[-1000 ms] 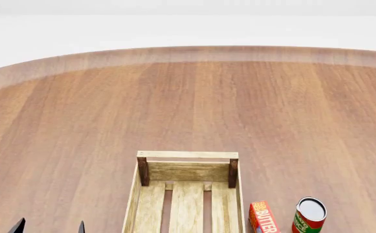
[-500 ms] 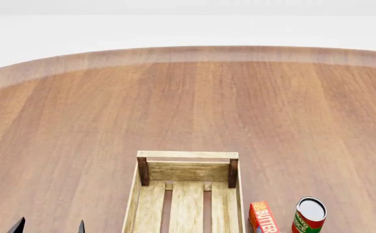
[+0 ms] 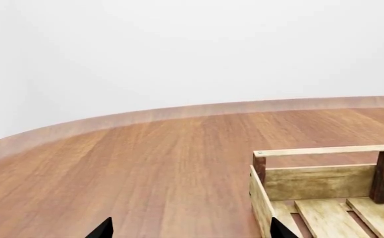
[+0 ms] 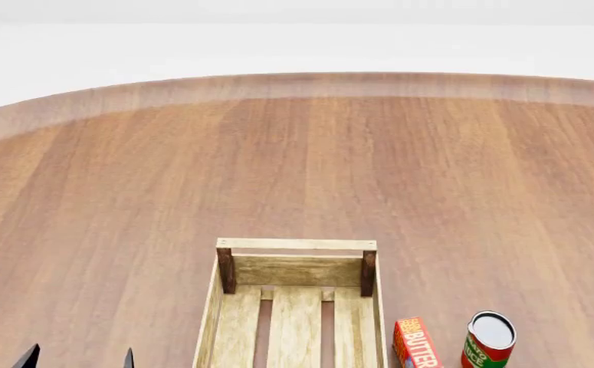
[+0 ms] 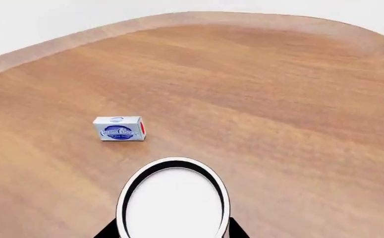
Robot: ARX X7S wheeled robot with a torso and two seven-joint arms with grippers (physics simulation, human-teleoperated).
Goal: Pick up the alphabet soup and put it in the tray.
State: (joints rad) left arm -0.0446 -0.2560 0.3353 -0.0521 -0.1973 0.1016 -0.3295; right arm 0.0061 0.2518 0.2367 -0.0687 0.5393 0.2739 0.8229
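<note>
The round wood table [image 4: 399, 169] filled most of every view, its pale rim curving across the far side.

The tray [image 4: 294, 245] sat on it at the near middle of the head view. Its long axis ran near-to-far, slats the same way, dark corner posts at the far end, and the near end was cut off by the frame edge. Nothing showed inside the visible part. The left wrist view caught the tray [image 3: 324, 151] from a low angle.

The left gripper [image 4: 79, 359] showed only as 2 black tips near the tray's left wall but not touching it. The tips were well apart w/ nothing between them, and the same spread showed for the left gripper [image 3: 192, 230] in its wrist view.

The right gripper [image 5: 170, 232] was outside the head view. In its wrist view 2 dark fingers [image 5: 106, 233] flanked the alphabet soup [image 5: 172, 203], one on each side. Whether they clamped it or just sat beside it couldn't be told.

That can pointed its white, dark-rimmed top straight at the wrist cam, so the long axis ran along the line of sight and the label was hidden. It was out of the head view and not in the tray.

A red & green can [image 4: 489, 341] stood upright to the right of the tray, w/ a red butter box [image 4: 416, 345] between the two, just beside the tray wall.

A small white-and-blue box [image 5: 119, 129] lay flat beyond the soup — well apart from it.
</note>
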